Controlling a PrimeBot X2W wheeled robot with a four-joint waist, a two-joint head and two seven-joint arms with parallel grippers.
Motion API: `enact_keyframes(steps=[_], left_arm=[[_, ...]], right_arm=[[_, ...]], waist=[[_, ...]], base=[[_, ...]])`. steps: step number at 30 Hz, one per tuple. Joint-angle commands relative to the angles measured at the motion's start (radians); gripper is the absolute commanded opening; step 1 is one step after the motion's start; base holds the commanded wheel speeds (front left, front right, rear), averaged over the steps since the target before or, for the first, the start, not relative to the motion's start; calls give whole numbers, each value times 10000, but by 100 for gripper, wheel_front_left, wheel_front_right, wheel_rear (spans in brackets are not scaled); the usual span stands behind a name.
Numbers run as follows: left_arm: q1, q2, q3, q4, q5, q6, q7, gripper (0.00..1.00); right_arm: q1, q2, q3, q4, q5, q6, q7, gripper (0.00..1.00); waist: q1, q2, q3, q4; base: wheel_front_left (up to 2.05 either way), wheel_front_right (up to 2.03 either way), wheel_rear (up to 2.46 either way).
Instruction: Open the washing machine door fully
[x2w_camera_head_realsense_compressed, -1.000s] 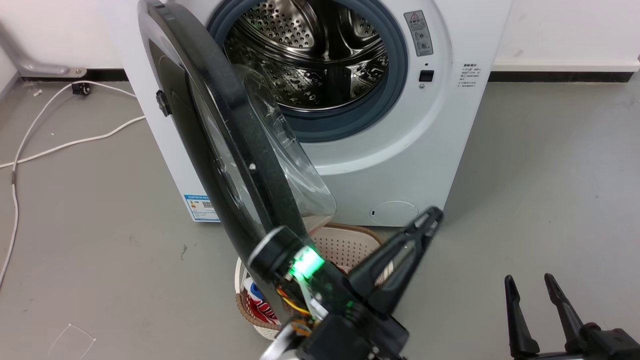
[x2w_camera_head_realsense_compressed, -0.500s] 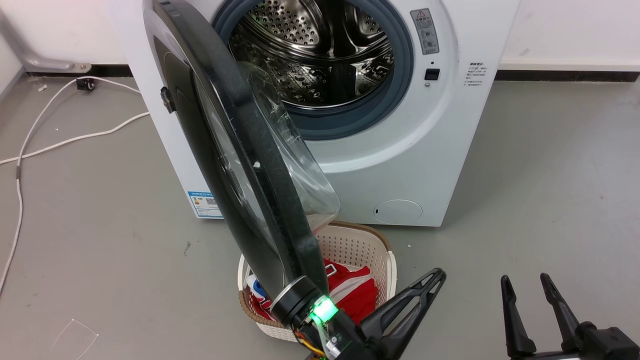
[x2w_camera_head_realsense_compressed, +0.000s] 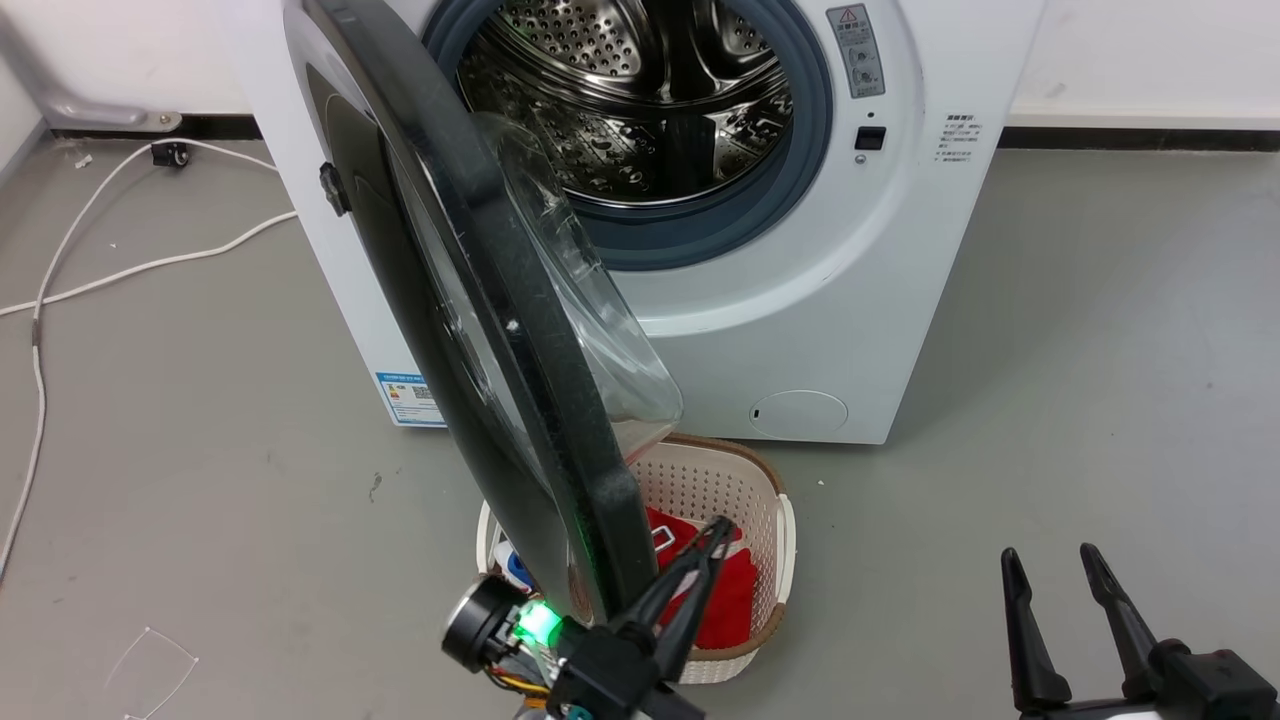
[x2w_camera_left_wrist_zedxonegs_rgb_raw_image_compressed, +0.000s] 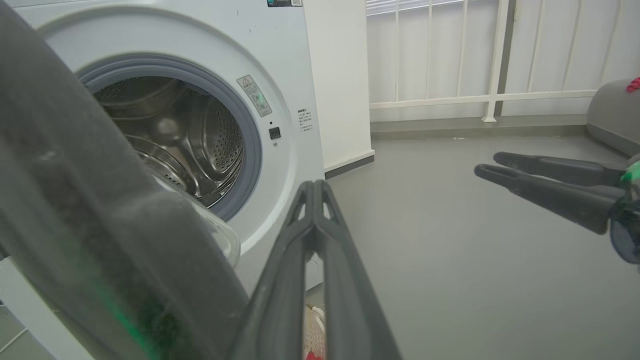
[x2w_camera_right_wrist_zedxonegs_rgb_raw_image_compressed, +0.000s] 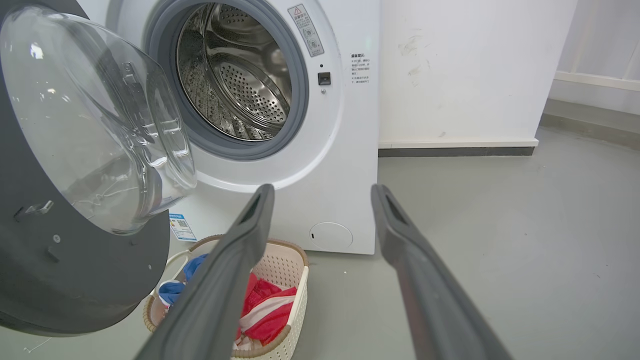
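Note:
The washing machine (x2w_camera_head_realsense_compressed: 880, 300) stands against the wall with its steel drum (x2w_camera_head_realsense_compressed: 640, 100) exposed. The washing machine door (x2w_camera_head_realsense_compressed: 400, 250) hangs swung out on its left hinge, nearly edge-on to the head view, its clear glass bowl (x2w_camera_head_realsense_compressed: 610, 340) facing the machine. My left gripper (x2w_camera_head_realsense_compressed: 715, 530) is shut with nothing between its fingers. It sits just right of the door's lower free rim; I cannot tell whether it touches. From the left wrist, the door (x2w_camera_left_wrist_zedxonegs_rgb_raw_image_compressed: 100, 225) looms beside the shut left gripper (x2w_camera_left_wrist_zedxonegs_rgb_raw_image_compressed: 315, 186). My right gripper (x2w_camera_head_realsense_compressed: 1050, 562) stands open at lower right, apart from the door (x2w_camera_right_wrist_zedxonegs_rgb_raw_image_compressed: 75, 280).
A white laundry basket (x2w_camera_head_realsense_compressed: 770, 520) with red and blue clothes sits on the floor under the door's lower edge, in front of the machine. A white cable (x2w_camera_head_realsense_compressed: 150, 265) runs across the floor at the left. Grey floor stretches to the right of the machine.
My left gripper has drawn back down the head view, then shifted left to the door's lower rim. The door's angle looks about the same. The right gripper has stayed put.

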Motion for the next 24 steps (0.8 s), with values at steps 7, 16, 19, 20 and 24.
enact_keyframes(steps=[7, 16, 19, 20, 24], left_arm=[[117, 87, 707, 445, -145, 53, -22, 0], [238, 113, 1236, 583, -52, 13, 7, 0], [328, 133, 1316, 538, -15, 16, 9, 0], [379, 144, 1359, 505, -3, 27, 9, 0], [511, 169, 1476, 366, 32, 77, 8, 0]], right_arm=[[-139, 25, 35, 73, -64, -2, -21, 100], [-40, 27, 51, 79, 40, -2, -21, 100], [-13, 25, 65, 106, 67, -2, -21, 100], [-16, 25, 80, 114, 74, -2, -21, 100], [10, 25, 141, 123, 105, -2, -21, 100]], waist=[[0, 0, -7, 75], [0, 0, -13, 615], [0, 0, -13, 878], [0, 0, -12, 968], [0, 0, 6, 1340]], base=[[0, 0, 0], [0, 0, 0], [0, 0, 0], [0, 0, 0], [0, 0, 0]])
